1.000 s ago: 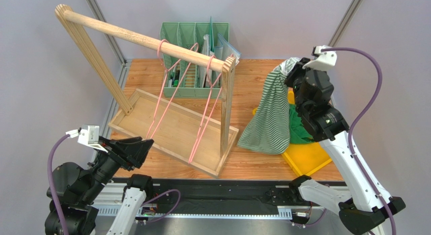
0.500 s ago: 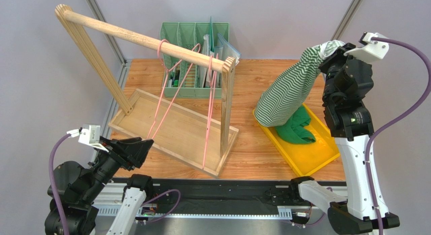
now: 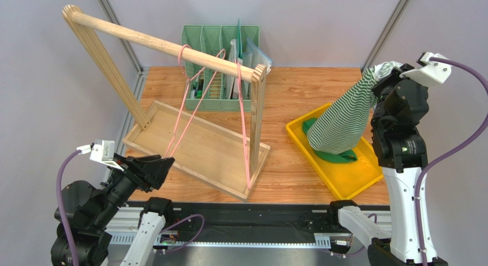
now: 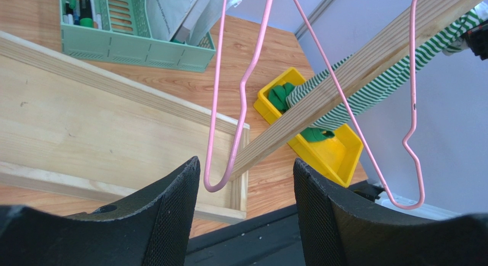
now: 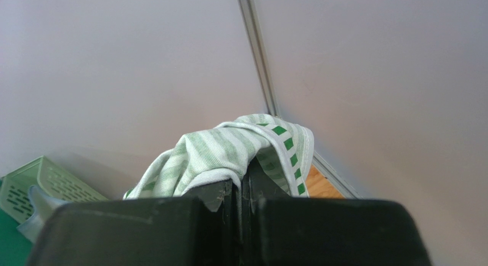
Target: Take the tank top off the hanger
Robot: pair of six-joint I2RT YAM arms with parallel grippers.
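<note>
Over yellow tray — tank top hangs from right claw, hem downward

The right jaws are gripping the striped tank top by its upper end, which is hanging below them into the yellow tray. Pink hangers are dangling from the wooden rack beyond the left jaws.

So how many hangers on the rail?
2. Both pink and bare on the wooden rail: one hanger near its middle, the other hanger by the right post. Overlapping wires could hide a third.
</note>
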